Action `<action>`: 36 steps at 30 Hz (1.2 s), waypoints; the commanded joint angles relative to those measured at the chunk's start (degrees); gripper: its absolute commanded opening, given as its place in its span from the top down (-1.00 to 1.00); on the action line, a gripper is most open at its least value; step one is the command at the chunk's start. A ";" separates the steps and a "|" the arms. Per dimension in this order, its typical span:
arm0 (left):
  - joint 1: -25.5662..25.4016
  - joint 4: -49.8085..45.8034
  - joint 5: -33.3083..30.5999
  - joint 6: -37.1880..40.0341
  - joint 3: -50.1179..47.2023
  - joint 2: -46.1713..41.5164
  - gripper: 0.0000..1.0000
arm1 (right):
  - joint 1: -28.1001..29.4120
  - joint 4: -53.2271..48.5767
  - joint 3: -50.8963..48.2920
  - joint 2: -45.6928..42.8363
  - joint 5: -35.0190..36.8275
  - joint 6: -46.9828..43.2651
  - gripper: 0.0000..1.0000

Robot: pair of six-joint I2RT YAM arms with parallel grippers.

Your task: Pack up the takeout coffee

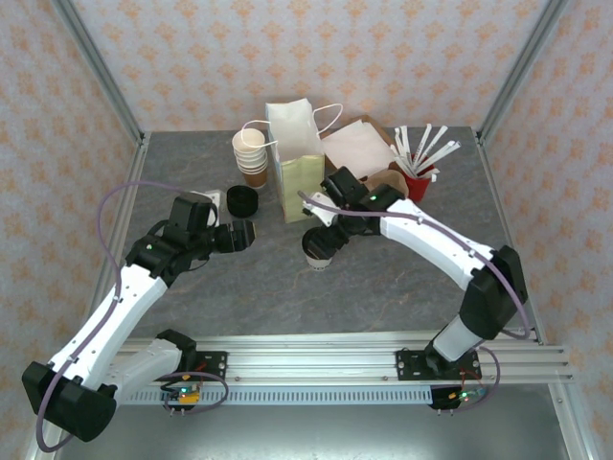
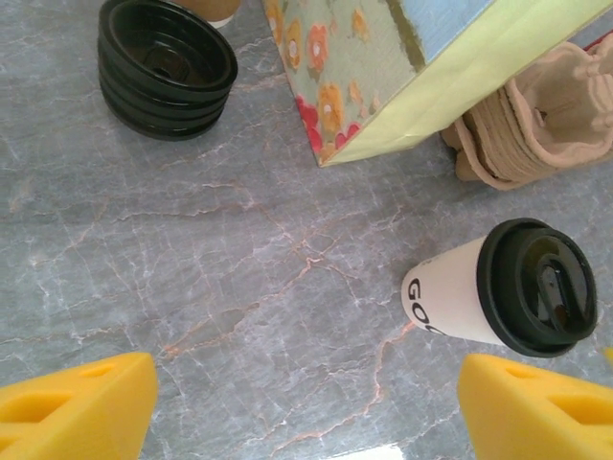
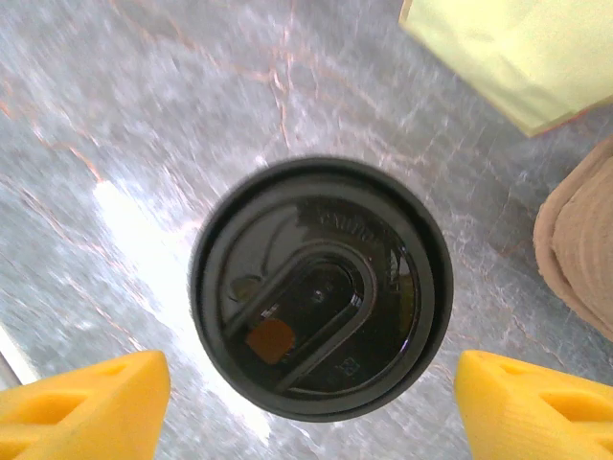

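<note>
Yellow fingertips (image 3: 86, 402) of the right gripper (image 3: 306, 412) stand wide on either side of the takeout coffee (image 3: 321, 287), touching neither its black lid nor its wall, so nothing is held. That cup stands upright on the grey table (image 1: 249, 287), just in front of the paper bag (image 1: 297, 163).

As I judge it, the step in hand is moving the right gripper off the cup to the cardboard cup carrier. It should go best if the fingers clear the lid, then close evenly on the carrier's edge without crushing it.

Off to the side, the left gripper (image 2: 306, 402) is likewise spread wide and empty, near a stack of loose lids (image 2: 168, 67).

The bag's mouth is open, but I cannot tell whether anything is inside. A red holder (image 1: 419, 180) further back carries white wrapped sticks (image 1: 426, 144). The lid hides the cup's contents.
</note>
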 commanded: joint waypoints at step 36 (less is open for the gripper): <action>-0.61 12.47 1.48 -4.38 7.26 16.47 -0.60 | -12.62 12.44 -7.28 -7.80 18.04 35.55 -0.86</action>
